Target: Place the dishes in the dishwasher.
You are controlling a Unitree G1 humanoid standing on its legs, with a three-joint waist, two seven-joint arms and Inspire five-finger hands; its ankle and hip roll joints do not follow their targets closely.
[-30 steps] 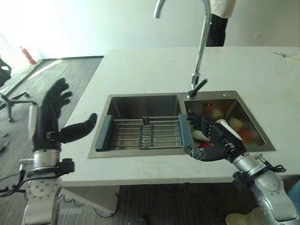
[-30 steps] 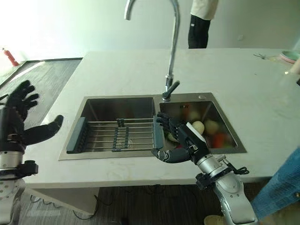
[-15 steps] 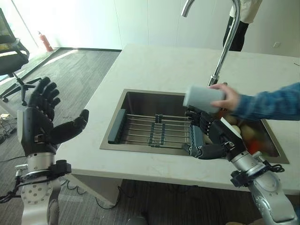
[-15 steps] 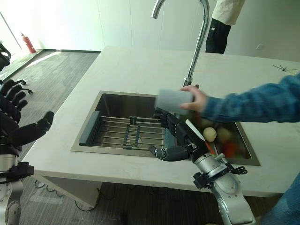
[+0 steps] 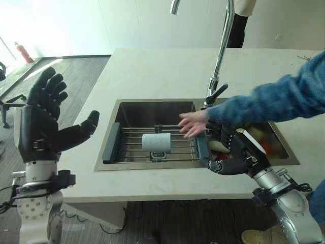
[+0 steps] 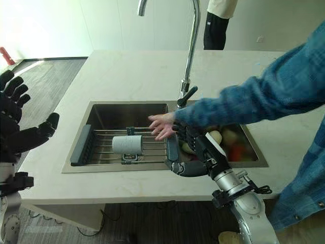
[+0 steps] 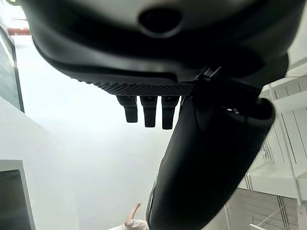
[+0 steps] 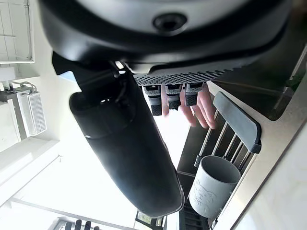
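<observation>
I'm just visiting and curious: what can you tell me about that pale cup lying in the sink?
The cup is a pale grey cylinder, matte like ceramic or plastic, with no handle visible. It lies on its side across the metal bars of the drying rack that spans the left basin, open mouth toward the right. Nothing grips it: a person's hand hovers just beside it, and the right robot hand sits further right.

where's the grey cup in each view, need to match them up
left eye view: the grey cup lies on its side on the sink rack, just left of the person's hand.
right eye view: the same cup, on the rack at centre left.
right wrist view: the cup shows past the right hand, open end toward the camera.
left wrist view: I can't find it here.
shared landmark: the rack's grey end bar.
</observation>
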